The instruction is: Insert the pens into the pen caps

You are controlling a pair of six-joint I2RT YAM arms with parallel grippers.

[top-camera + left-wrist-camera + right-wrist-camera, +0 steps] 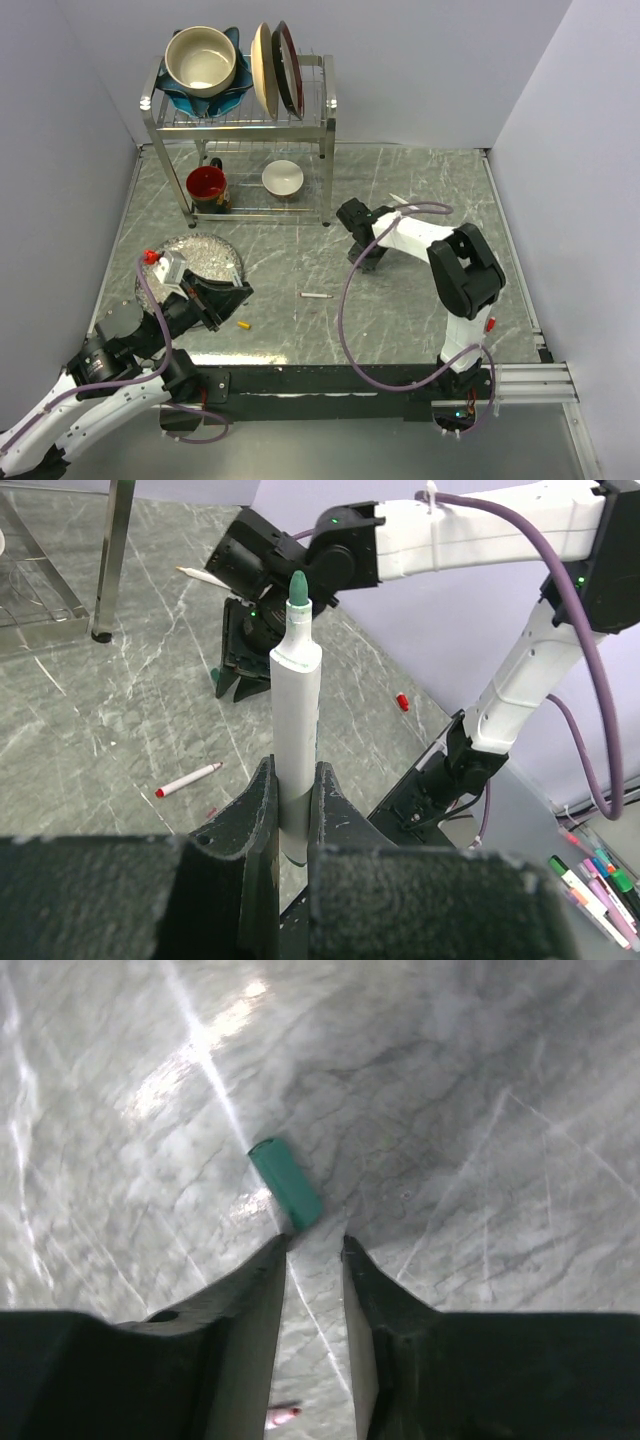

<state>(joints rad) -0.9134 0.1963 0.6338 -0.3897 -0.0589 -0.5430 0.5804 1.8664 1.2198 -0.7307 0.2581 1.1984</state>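
My left gripper (293, 780) is closed on the lower barrel of the green-tipped pen (297, 705), well in front of the dish rack (240, 130). The pen's long axis runs across the fingers, nib uppermost. It looks light, stiff and smooth.

My right gripper (315, 1245) stands partly open and holds nothing. Its tips are just short of the green cap (285, 1182), which lies flat before the rack's right leg and angles away from the fingers. I cannot tell which end is open. It looks tiny, hard and likely to skid, so I'd pinch across its middle.
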